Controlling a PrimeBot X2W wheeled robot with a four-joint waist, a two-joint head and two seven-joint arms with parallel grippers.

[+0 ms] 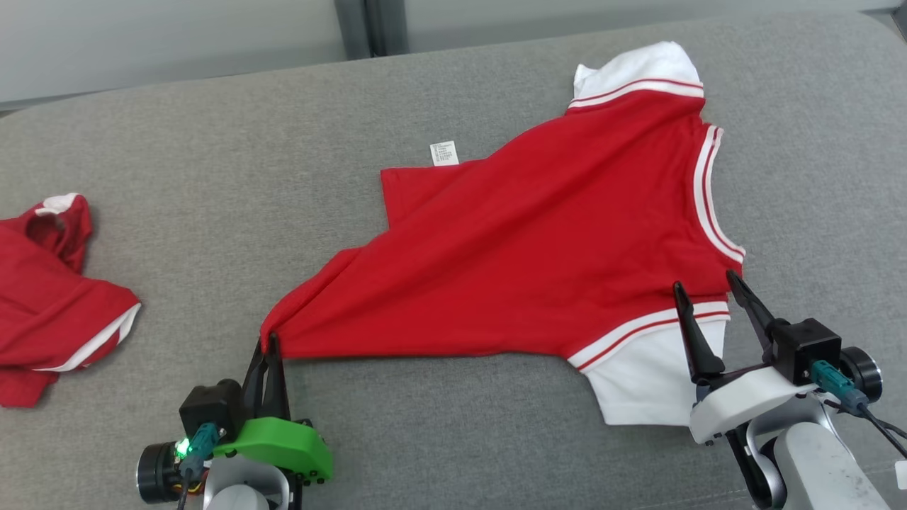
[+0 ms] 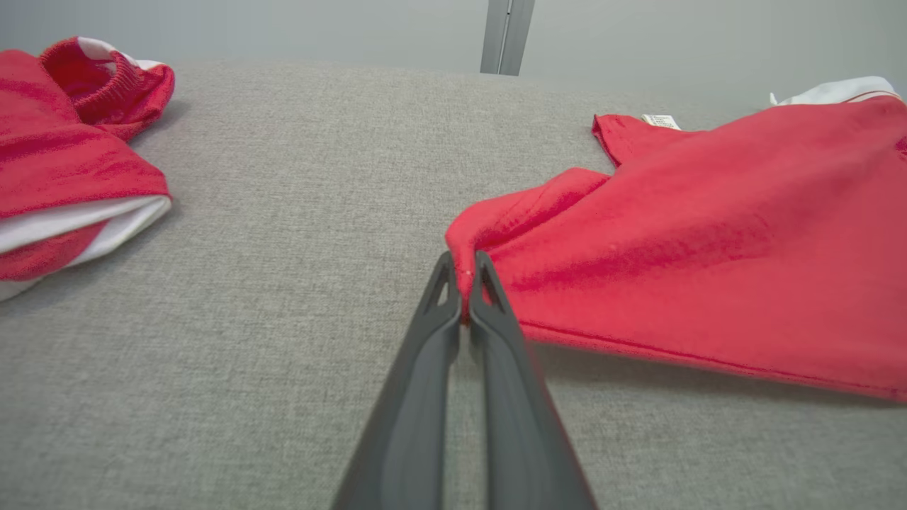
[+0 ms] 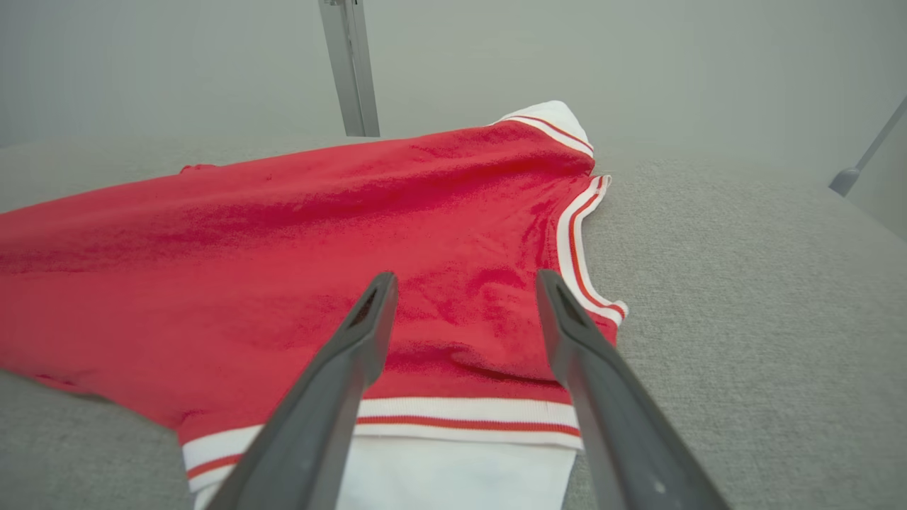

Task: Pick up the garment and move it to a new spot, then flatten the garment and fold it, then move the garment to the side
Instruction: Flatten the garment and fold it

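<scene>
Grey woven upholstery (image 1: 453, 439) fills the work area and meets a pale wall (image 1: 177, 42) along its far edge at 12 o'clock. We see the garment (image 1: 538, 234), a red shirt, lying spread out across the middle and right of this surface, its collar edge toward 3 o'clock.

Our left gripper (image 1: 270, 346) has its fingers pressed together, pinching the garment's drawn-out hem corner, which sits at its 12 o'clock. The rest of the shirt fans away toward its 1 and 2 o'clock.

Our right gripper (image 1: 703, 280) stands spread at the garment's 5 o'clock. Its two fingers straddle the striped cuff band of the near white sleeve (image 1: 648, 382), and we cannot tell whether the tips touch the cloth.

Open grey cloth lies from 9 to 11 o'clock of the garment, in a strip at 6 o'clock between the two grippers, and at 3 o'clock beyond the collar.

We count two red shirts, with the second shirt (image 1: 49, 304) crumpled well apart at 9 o'clock. We also count two grippers, two white sleeves on the garment and one white label (image 1: 444, 153) at its far hem.
</scene>
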